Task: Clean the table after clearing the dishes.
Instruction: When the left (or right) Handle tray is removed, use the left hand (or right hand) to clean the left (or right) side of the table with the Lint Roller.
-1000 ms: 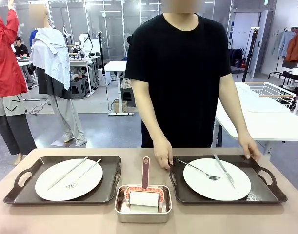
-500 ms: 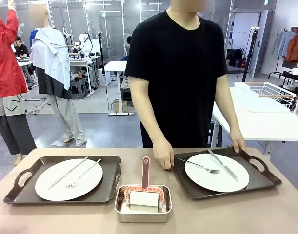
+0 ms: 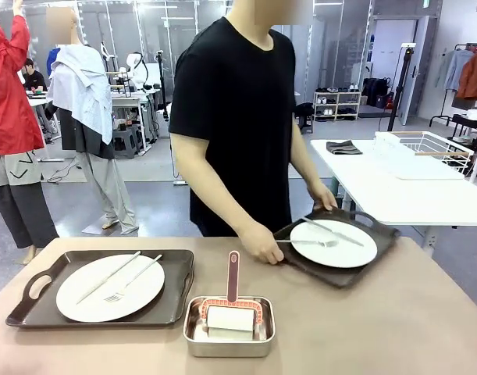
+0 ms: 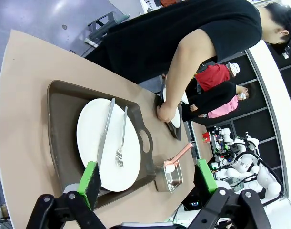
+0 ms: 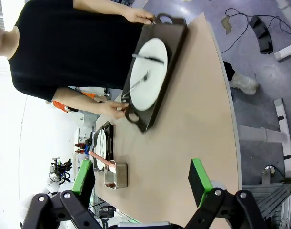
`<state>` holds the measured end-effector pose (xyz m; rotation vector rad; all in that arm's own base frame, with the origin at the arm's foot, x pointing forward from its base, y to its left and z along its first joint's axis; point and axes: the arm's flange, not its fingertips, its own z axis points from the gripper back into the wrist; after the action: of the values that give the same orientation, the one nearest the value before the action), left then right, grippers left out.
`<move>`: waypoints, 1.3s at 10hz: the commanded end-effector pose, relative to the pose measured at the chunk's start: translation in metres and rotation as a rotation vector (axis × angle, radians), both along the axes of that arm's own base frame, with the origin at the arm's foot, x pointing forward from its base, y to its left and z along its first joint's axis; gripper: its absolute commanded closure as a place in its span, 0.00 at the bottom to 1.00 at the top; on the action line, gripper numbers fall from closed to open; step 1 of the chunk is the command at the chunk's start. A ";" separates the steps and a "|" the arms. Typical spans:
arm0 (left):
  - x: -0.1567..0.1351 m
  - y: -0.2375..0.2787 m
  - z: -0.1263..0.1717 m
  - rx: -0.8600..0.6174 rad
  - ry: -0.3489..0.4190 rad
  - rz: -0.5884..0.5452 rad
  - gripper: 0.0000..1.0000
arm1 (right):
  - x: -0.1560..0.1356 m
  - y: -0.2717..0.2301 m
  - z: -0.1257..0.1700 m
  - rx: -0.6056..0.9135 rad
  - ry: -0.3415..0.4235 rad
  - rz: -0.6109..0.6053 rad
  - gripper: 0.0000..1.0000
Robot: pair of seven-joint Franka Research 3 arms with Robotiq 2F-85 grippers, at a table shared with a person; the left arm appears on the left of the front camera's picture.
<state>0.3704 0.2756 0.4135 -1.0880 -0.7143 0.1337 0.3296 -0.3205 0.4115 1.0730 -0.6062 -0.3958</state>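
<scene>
Front view: person (image 3: 234, 117) grips right tray (image 3: 332, 275) at both ends; wrist views: left gripper (image 4: 147, 177), right gripper (image 5: 141, 182) spread wide

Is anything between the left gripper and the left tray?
Nothing visible does. The open left gripper faces the tray, and its plate, knife and fork lie uncovered ahead of it. The tin sits beside the tray, off the path.

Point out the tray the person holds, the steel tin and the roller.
Dark brown handled tray (image 3: 336, 276), front view, near rim.
Shiny steel rectangular tin (image 3: 229, 349), front view, near wall.
Pink-handled white roller (image 3: 233, 273), front view, handle.
</scene>
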 end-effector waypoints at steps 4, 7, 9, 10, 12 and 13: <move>0.000 0.004 0.002 0.003 -0.001 -0.002 0.00 | -0.001 -0.001 0.002 0.001 -0.006 0.000 0.00; 0.000 0.004 0.002 0.003 -0.001 -0.002 0.00 | -0.001 -0.001 0.002 0.001 -0.006 0.000 0.00; 0.000 0.004 0.002 0.003 -0.001 -0.002 0.00 | -0.001 -0.001 0.002 0.001 -0.006 0.000 0.00; 0.000 0.004 0.002 0.003 -0.001 -0.002 0.00 | -0.001 -0.001 0.002 0.001 -0.006 0.000 0.00; 0.000 0.004 0.002 0.003 -0.001 -0.002 0.00 | 0.000 0.000 0.000 0.000 0.000 0.000 0.00; 0.000 0.004 0.002 0.003 -0.001 -0.002 0.00 | 0.006 0.002 0.028 -0.110 -0.051 0.049 0.00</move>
<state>0.3704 0.2757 0.4135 -1.0880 -0.7143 0.1338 0.3322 -0.3206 0.4183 1.0558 -0.6163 -0.3644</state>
